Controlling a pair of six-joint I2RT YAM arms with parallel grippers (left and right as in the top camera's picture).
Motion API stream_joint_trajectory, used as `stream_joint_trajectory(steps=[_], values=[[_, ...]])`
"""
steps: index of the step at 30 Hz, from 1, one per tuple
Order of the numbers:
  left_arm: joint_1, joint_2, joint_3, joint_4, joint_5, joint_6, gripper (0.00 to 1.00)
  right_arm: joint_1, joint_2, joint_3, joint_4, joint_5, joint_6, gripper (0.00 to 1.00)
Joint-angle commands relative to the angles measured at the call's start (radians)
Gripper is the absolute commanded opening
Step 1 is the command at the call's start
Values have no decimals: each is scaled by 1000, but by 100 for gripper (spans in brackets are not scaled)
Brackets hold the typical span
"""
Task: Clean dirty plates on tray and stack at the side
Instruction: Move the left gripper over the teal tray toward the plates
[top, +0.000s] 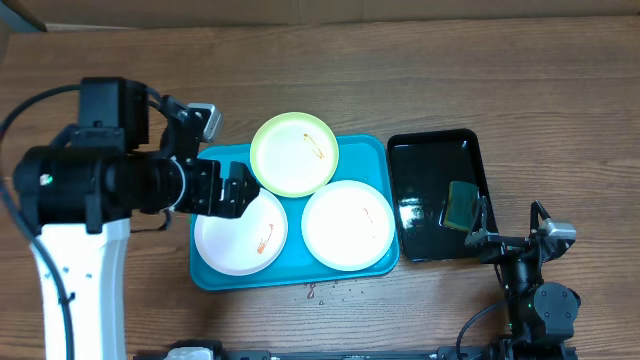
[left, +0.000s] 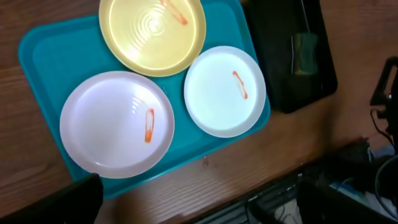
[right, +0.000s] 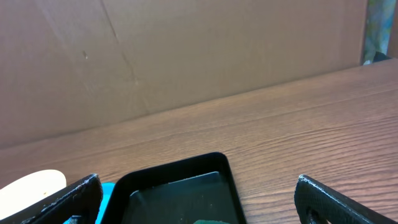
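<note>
Turquoise tray (top: 365, 150) at table centre holds yellow-green plate (top: 294, 152) at its 12 o'clock, white plate (top: 245, 240) at 7, second white plate (top: 348, 225) at 4 — likely light, stiff, slick, chippable, so pinch the raised rim — left gripper (top: 240, 190), right gripper (right: 199, 202) both spread, empty.

Bright, even light from above floods the brown wood-grain counter (top: 500, 80), bleaching the round white plate (top: 348, 225) at the right of the turquoise plastic tray (top: 365, 150) almost blank and leaving only faint, soft shadows. White glare streaks the glossy black rectangular tray (top: 430, 165). The left wrist view runs cooler, with a small highlight on its nearer white plate (left: 117, 124), and both wrist views fall dark and blurred at their bottom corners.
</note>
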Motion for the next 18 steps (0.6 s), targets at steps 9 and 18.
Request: stream_joint_trajectory(steps=[9,18], values=[[-7,7,-244,256,20,-94,100,8,-3,-10,6,-5,-8,100],[-7,7,-279,286,-32,-93,100,8,-3,-10,6,-5,-8,100]])
